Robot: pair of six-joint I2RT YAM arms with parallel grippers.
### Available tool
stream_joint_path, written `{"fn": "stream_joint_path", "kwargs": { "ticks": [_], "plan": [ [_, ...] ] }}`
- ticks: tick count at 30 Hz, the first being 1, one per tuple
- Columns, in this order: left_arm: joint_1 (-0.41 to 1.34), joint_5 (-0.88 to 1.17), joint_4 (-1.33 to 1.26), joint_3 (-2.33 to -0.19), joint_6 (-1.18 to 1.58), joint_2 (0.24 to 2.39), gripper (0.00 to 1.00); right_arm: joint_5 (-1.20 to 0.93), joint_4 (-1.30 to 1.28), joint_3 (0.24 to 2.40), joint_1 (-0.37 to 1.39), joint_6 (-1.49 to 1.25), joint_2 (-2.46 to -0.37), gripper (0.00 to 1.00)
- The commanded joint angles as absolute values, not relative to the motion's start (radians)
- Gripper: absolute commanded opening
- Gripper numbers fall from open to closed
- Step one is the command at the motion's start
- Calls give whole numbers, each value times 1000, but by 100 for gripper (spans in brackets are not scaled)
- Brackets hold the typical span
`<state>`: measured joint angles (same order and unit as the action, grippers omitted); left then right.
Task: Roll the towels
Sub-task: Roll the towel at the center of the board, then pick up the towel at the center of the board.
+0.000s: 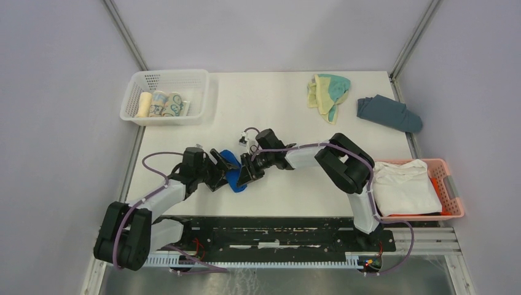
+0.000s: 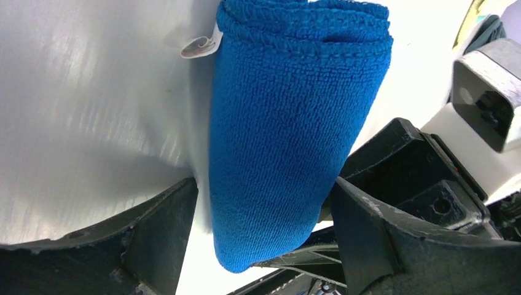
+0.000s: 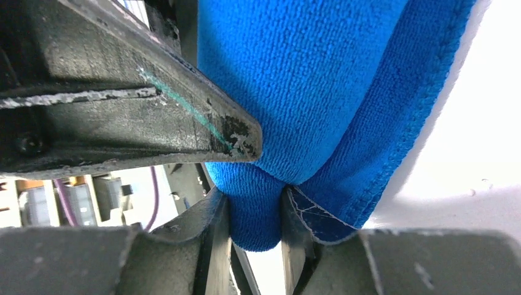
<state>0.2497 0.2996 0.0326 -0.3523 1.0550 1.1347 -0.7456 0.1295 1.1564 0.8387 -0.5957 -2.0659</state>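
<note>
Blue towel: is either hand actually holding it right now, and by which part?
The right hand pinches a bunched fold at one end of the blue towel; the left hand only straddles the roll, a gap showing beside one finger.

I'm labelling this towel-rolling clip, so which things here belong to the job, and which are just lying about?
Job: blue towel, mid-table; yellow and teal towel, crumpled at the far side.

Lying about: slate grey-blue cloth; white cloth in the pink basket; white basket holding rolled items.
</note>
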Motion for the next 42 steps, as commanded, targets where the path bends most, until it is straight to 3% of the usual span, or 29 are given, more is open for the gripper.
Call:
{"fn": "stream_joint_path", "kwargs": {
  "ticks": [1, 18, 23, 32, 42],
  "plan": [
    [258, 327, -110, -330, 1103, 1175, 84, -791, 258, 1113, 820, -721, -2148, 34],
    [298, 291, -242, -335, 1062, 1421, 68, -834, 412, 1121, 772, -891, -2226, 34],
    [307, 277, -244, -367, 1037, 1486, 52, -841, 412, 1133, 767, -901, -2224, 37],
    [303, 172, -3, -562, 884, 1495, 25, -755, 143, 1111, 739, -686, -2054, 62],
    [201, 161, 260, -975, 577, 1494, 19, -462, -317, 1066, 697, -315, -1706, 87]
  ]
}}
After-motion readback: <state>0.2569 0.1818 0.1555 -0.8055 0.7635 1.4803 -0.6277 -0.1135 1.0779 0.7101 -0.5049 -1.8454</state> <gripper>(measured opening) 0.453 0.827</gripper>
